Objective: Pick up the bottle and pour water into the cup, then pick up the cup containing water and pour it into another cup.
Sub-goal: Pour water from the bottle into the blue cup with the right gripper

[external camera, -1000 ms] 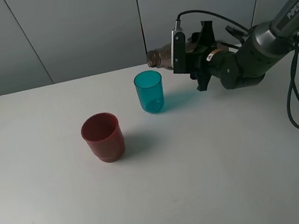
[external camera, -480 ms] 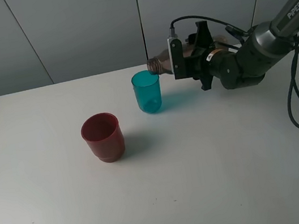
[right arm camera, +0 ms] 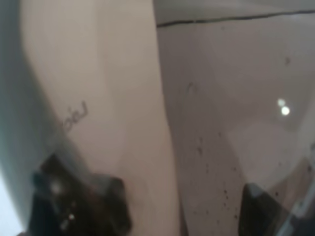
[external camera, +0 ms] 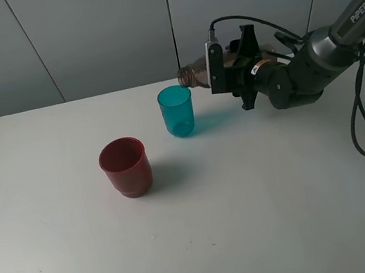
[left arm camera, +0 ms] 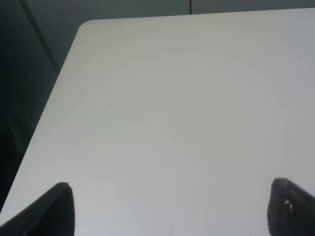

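The white desk point(external camera: 253, 223) carries both cups. Over its far side the right arm point(external camera: 311, 66) reaches in from the right, and the right jaws are clamped on the bottle point(external camera: 193, 75), which lies nearly level with its open neck just above the far rim of the teal cup. The left jaws stand wide apart over bare desk, seen only by the left wrist camera. The red cup point(external camera: 125, 167) stands upright, nearer the camera and to the left of the upright teal cup point(external camera: 176, 111).
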### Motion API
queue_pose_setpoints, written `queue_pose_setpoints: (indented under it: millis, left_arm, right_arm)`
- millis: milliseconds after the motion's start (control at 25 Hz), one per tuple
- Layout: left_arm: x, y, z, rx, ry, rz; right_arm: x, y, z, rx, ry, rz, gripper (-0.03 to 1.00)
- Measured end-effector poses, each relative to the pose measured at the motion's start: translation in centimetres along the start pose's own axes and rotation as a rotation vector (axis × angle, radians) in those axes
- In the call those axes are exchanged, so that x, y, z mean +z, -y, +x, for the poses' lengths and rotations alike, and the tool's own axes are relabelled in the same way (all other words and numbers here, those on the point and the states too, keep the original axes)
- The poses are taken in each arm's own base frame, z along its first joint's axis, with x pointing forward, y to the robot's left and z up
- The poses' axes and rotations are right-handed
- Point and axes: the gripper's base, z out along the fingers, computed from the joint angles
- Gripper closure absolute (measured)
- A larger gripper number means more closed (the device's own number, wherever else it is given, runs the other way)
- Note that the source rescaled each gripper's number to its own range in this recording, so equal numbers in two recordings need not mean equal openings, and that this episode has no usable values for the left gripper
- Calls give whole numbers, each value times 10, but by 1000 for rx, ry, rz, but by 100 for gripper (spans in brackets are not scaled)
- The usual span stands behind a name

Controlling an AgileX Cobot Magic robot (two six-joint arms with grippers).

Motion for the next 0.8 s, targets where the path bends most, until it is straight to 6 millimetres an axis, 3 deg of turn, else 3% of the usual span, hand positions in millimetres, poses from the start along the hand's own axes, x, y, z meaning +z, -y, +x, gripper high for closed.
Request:
queue_pose_setpoints:
  millis: [800]
  left_arm:
    - [0, 0, 0, 7, 0, 0]
  right_arm:
    - [1, 9, -1, -129, 6, 83, 96]
